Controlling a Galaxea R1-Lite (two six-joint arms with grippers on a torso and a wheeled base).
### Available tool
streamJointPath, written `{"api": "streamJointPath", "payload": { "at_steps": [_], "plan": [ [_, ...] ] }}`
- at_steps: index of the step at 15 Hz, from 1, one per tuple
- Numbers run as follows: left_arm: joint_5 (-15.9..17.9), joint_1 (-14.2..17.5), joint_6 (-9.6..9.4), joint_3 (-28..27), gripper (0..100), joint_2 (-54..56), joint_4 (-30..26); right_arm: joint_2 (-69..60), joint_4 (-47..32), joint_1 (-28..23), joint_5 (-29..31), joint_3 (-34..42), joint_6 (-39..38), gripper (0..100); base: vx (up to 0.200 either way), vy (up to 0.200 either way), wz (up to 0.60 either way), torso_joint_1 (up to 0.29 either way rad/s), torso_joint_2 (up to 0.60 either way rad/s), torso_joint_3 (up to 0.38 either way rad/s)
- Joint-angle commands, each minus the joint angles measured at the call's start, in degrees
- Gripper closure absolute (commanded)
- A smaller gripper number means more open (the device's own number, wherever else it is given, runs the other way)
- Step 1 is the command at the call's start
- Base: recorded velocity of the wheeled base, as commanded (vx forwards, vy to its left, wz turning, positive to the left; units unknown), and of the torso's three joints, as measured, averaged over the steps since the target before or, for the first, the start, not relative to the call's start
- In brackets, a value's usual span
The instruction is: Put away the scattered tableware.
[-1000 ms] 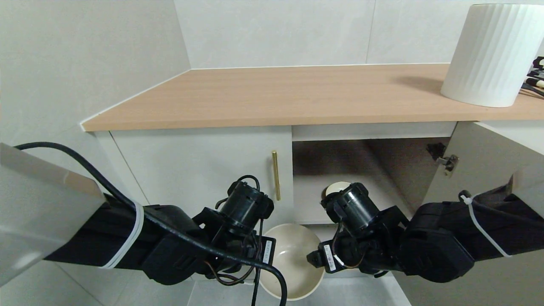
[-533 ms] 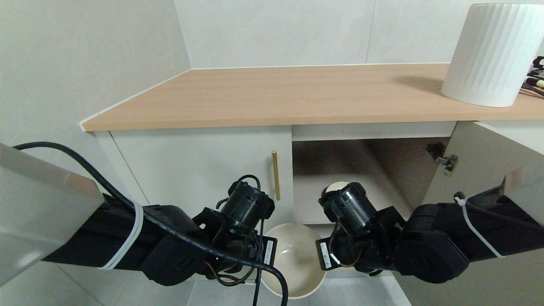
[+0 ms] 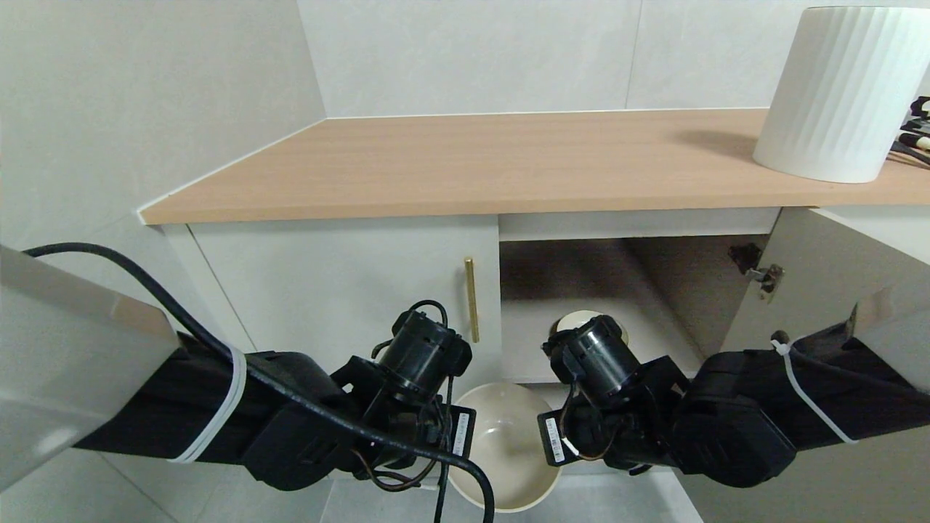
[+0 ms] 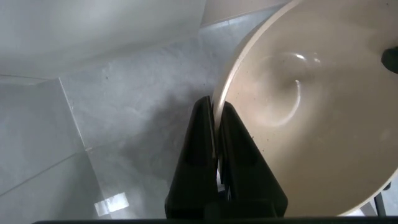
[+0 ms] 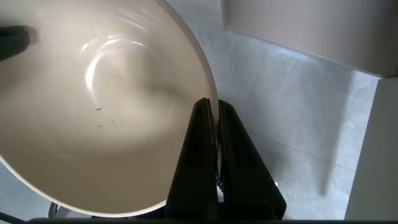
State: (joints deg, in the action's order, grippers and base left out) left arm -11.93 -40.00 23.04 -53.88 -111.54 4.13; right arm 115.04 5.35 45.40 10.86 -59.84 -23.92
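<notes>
- Before the open cupboard, low over the floor: one cream bowl, mouth up, carried between both arms.
- Left gripper: jaws pinching the bowl's rim on the side nearer the cupboard's closed door.
- Right gripper: jaws pinching the opposite rim, on the side nearer the cupboard's swung-out door.
- Change over the last second: bowl and both grippers have crept slightly toward the cupboard, the right arm drawing inward; left grip unaltered, right jaws newly closed on the rim.
- Reading: transfer under way, bowl not yet inside the cupboard; the left gripper likely lets go of the rim next, leaving the bowl to the right one.
- Inside the cupboard: pale round item, partly hidden.
- Above the cupboard: worktop, bearing a white ribbed vessel.
</notes>
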Motion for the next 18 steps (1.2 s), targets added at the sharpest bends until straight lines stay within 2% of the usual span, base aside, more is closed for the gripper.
{"api": "streamJointPath", "payload": {
  "at_steps": [1,5,6,15,18],
  "plan": [
    [-0.1,0.0,0.08,0.0,100,0.0,0.0,0.2,-0.1,0.0,0.0,0.0,0.1,100,0.000,0.000,0.00,0.000,0.00,0.000],
    [-0.1,0.0,0.08,0.0,100,0.0,0.0,0.3,-0.1,0.0,0.0,0.0,0.1,100,0.000,0.000,0.00,0.000,0.00,0.000],
    [-0.1,0.0,-0.01,0.0,0,0.0,0.0,0.3,-0.1,0.0,0.0,0.0,0.1,100,0.000,0.000,0.00,0.000,0.00,0.000],
    [-0.1,0.0,0.08,-0.1,0,0.3,0.0,2.1,-0.6,-0.5,0.4,0.4,1.2,100,0.000,0.000,0.00,0.000,0.00,0.000],
    [-0.1,0.0,-0.01,-0.1,0,0.5,0.0,5.1,-0.3,-4.9,1.4,-0.7,3.4,100,0.000,0.000,0.00,0.000,0.00,0.000]
  ]
}}
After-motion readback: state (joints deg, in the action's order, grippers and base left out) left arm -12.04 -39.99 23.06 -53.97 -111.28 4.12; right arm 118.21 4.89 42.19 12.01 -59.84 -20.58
